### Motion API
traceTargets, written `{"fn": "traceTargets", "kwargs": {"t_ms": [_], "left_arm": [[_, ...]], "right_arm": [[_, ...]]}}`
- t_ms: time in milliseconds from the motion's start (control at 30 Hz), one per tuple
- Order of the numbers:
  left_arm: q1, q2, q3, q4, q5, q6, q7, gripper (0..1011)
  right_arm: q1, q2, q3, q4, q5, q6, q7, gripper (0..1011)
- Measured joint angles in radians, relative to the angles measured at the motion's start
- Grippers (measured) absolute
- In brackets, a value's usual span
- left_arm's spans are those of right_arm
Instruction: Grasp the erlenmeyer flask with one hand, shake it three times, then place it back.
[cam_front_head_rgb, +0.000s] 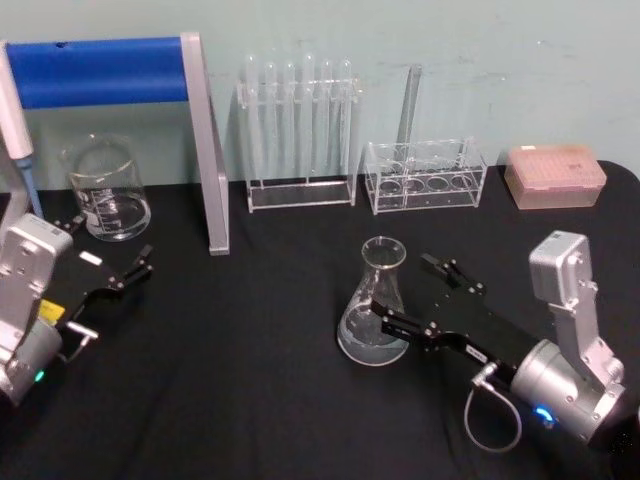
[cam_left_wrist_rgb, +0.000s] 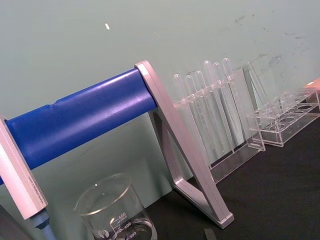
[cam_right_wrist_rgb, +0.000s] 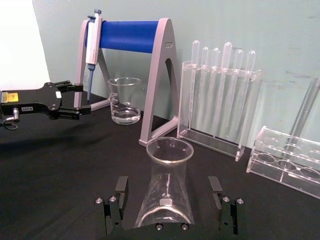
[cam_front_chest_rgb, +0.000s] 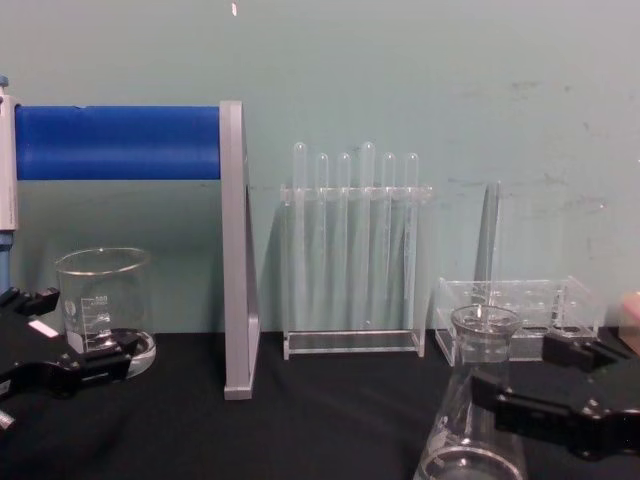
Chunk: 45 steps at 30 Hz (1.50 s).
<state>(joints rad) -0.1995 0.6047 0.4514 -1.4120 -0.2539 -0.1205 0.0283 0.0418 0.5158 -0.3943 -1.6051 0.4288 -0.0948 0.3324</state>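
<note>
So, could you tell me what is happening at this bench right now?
The right gripper has its jaws open just to the right of the erlenmeyer flask, not closed on the glass. The flask stands upright on the black table, so the grasp and the shaking are not yet done. The left gripper hangs open and idle over the table's left side, near the beaker.

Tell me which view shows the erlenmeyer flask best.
The head view: the erlenmeyer flask stands whole on the table, the right hand open beside it. In the right wrist view the hand hides its base; the chest view crops it.
</note>
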Motion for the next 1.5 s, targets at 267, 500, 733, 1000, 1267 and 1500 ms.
{"fn": "traceTargets", "kwargs": {"t_ms": [267,500,733,1000,1267,1500], "left_arm": [[0.000,0.000,0.000,0.000,0.000,0.000,0.000,1001],[0.000,0.000,0.000,0.000,0.000,0.000,0.000,1001],[0.000,0.000,0.000,0.000,0.000,0.000,0.000,1001],[0.000,0.000,0.000,0.000,0.000,0.000,0.000,1001],[0.000,0.000,0.000,0.000,0.000,0.000,0.000,1001],[0.000,0.000,0.000,0.000,0.000,0.000,0.000,1001]], "right_arm": [[0.049,-0.042,-0.009,0.055,-0.022,0.004,0.026,1000],[0.086,-0.082,-0.008,0.098,-0.032,0.006,0.046,1000],[0.107,-0.111,-0.002,0.129,-0.043,0.013,0.058,1000],[0.114,-0.124,0.003,0.141,-0.052,0.015,0.062,1000],[0.112,-0.120,0.002,0.138,-0.051,0.015,0.060,1000],[0.111,-0.119,0.002,0.136,-0.049,0.015,0.059,870]]}}
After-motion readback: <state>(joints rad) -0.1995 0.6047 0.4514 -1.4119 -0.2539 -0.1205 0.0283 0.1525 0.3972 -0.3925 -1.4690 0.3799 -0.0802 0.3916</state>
